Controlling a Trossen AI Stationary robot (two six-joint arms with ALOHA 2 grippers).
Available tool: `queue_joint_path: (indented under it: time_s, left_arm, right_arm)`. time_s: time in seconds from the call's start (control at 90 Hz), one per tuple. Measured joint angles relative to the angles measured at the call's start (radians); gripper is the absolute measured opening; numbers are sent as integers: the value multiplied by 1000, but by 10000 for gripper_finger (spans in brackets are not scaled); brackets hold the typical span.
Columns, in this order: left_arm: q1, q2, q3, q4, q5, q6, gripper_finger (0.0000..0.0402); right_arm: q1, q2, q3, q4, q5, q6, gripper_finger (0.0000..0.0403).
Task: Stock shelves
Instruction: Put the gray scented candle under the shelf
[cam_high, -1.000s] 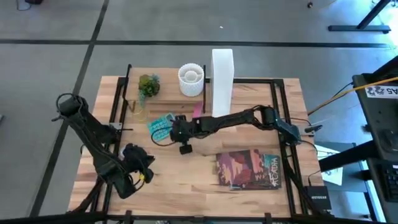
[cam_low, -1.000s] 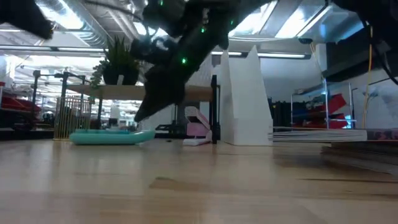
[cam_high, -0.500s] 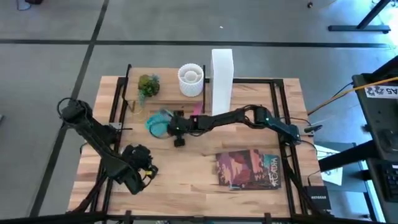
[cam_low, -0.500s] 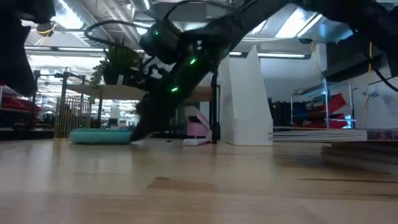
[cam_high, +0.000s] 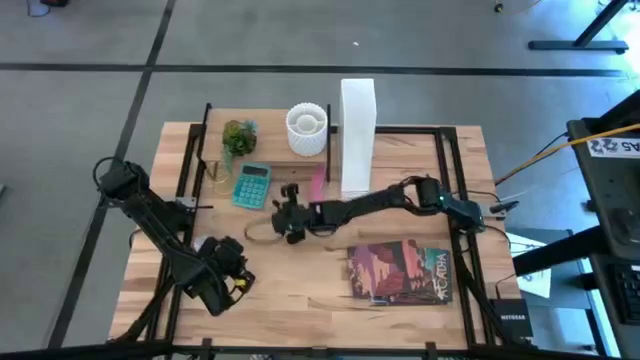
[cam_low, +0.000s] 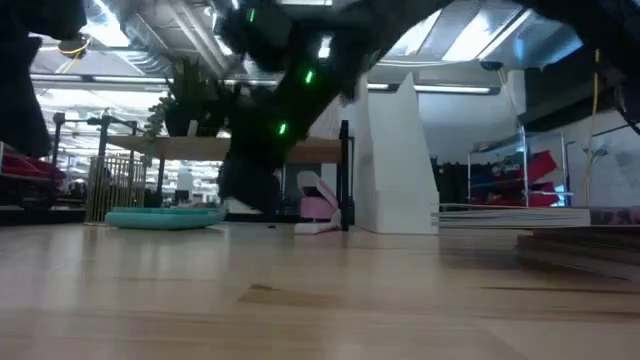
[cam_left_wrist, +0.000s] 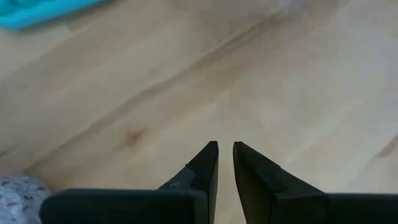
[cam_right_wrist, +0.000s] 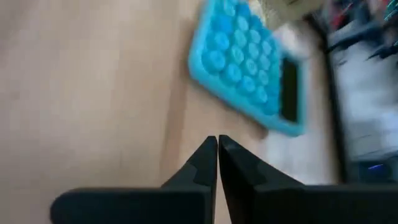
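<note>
**Calculator parked at the shelf's front edge, right arm's fingers closed and empty**

Seen from above and moving left to right, the left gripper (cam_high: 228, 272) sat low over the wooden counter (cam_high: 300, 280) at about 7 o'clock, out of the way. Its fingers (cam_left_wrist: 208, 163) were nearly pressed together, with only a slim gap and nothing between them, which suggests this arm was simply waiting.

At about 10 o'clock from the counter's centre lay a teal calculator (cam_high: 251, 185), flat on the counter, keys up. It rested just in front of the shelves (cam_high: 270, 145), a low light-wood board at 11 o'clock carrying a small plant (cam_high: 238, 136) and a white ribbed pot (cam_high: 308, 128). Its position looked like a staging spot for stocking.

Near the centre, the right gripper (cam_high: 288, 217) hovered just beside the calculator's 5 o'clock corner. Its fingers (cam_right_wrist: 208, 163) were pressed together and held nothing.

A tall white file box (cam_high: 357, 130) stood at 12 o'clock against the shelf's right end. A magazine (cam_high: 400, 270) lay at 4 o'clock, probably stock yet to be shelved.
</note>
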Motion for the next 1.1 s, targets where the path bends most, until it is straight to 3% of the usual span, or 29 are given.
queue_joint_path:
  time_s: [0.178,0.267,0.356,0.444,0.556,0.667,0.933,1.1]
  left_arm:
    - [-40,9,0,-13,64,-28,33]
    - [-44,-2,1,-67,259,45,33]
    - [-36,-24,1,-204,493,163,33]
    - [-13,-41,1,-365,606,229,33]
    - [39,-67,1,-501,623,235,34]
    - [103,-103,1,-516,633,308,52]
    - [243,-137,-3,-463,554,510,159]
    - [308,-143,-88,-378,593,572,232]
  right_arm:
    - [93,-120,-173,-11,92,13,0]
    - [158,-230,-258,-5,150,17,0]
    - [223,-331,-334,-6,115,57,0]
    - [271,-411,-386,-7,80,125,0]
    - [320,-466,-418,8,87,229,0]
    - [366,-465,-433,6,78,293,0]
    - [413,-432,-487,118,75,354,0]
    - [422,-427,-510,130,25,399,0]
